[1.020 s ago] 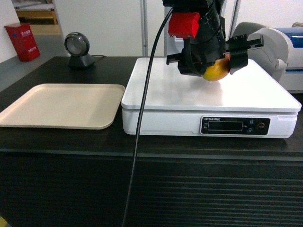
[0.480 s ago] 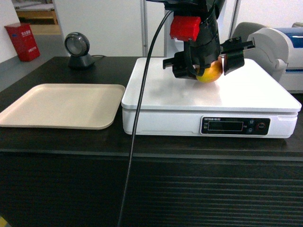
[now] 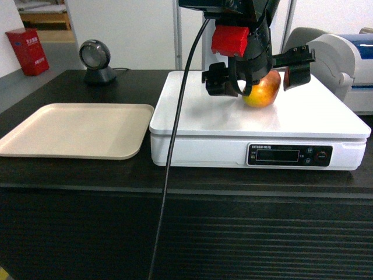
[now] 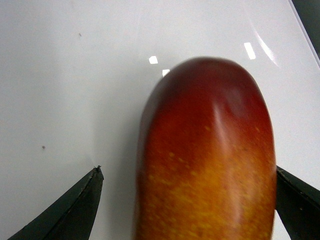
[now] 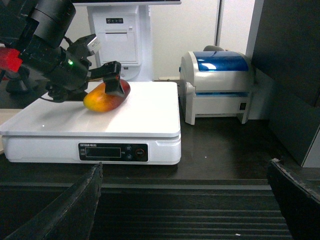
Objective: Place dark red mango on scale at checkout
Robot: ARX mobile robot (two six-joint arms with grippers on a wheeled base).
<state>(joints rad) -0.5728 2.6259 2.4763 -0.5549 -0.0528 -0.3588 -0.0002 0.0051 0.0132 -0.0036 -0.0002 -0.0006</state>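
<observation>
I have the mango (image 3: pixel 261 89) lying on the white scale (image 3: pixel 210 119) on the counter (image 3: pixel 76 175), toward the back of the platform. My left hand (image 3: pixel 256 74) straddles it with fingers spread apart, seemingly off the skin, so I judge this the release step. Next I'd lift straight up without nudging the fruit. My right hand (image 5: pixel 185 200) hangs open, well back.

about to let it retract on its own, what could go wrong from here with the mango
1. The mango lies on the scale between the open fingers of the left gripper; a sideways pull-out could clip it with a finger and roll it.
2. It is an oval on a glossy platform, so a nudge may send it toward the edge.
</observation>
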